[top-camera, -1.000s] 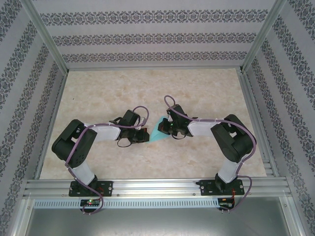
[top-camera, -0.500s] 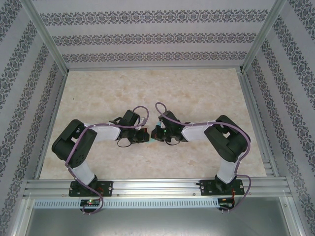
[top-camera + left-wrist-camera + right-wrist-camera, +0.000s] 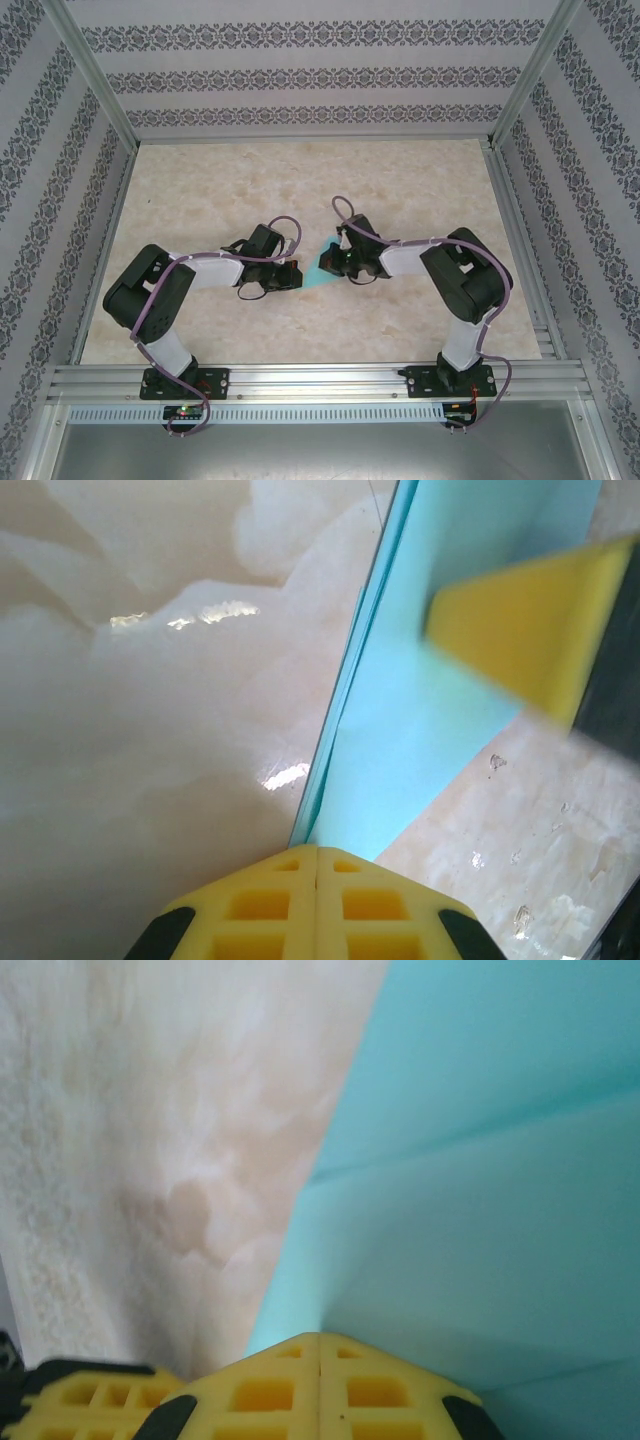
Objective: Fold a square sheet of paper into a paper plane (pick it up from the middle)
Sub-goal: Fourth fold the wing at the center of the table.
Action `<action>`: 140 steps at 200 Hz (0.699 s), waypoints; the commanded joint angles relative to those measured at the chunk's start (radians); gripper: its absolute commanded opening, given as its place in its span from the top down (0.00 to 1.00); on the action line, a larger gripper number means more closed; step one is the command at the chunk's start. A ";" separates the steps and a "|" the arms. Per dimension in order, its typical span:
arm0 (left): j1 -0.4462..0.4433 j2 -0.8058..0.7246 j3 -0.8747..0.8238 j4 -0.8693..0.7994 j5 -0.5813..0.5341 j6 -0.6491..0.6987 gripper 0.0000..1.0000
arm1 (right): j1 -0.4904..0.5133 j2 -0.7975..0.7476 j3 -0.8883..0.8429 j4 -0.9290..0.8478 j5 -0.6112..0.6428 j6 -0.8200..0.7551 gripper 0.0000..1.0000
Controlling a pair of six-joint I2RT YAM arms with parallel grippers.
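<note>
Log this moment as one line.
stage: mid-fold | paper: folded, on table | left end effector: shut, tip at paper edge | right end effector: shut, tip on paper

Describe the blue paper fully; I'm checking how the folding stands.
The paper is thin, turquoise and matte, folded into a pointed, layered shape with sharp creases. It lies on the marbled table. The shut left gripper meets its stacked edge, the shut right gripper its creased face; pinching or pressing, I cannot tell.

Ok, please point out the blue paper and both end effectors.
blue paper (image 3: 320,272): top view, its middle.
left end effector (image 3: 317,852): left wrist view, closed fingertip seam.
right end effector (image 3: 319,1340): right wrist view, fingertip seam.
</note>
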 commanded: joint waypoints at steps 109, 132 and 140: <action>-0.005 0.009 -0.027 -0.119 -0.060 0.005 1.00 | -0.120 -0.149 -0.015 -0.072 0.060 -0.117 1.00; -0.005 0.007 -0.021 -0.120 -0.057 0.007 1.00 | -0.024 -0.148 -0.031 -0.034 0.091 -0.064 1.00; -0.005 0.008 -0.021 -0.120 -0.055 0.008 1.00 | 0.003 -0.131 -0.025 -0.028 0.092 -0.048 1.00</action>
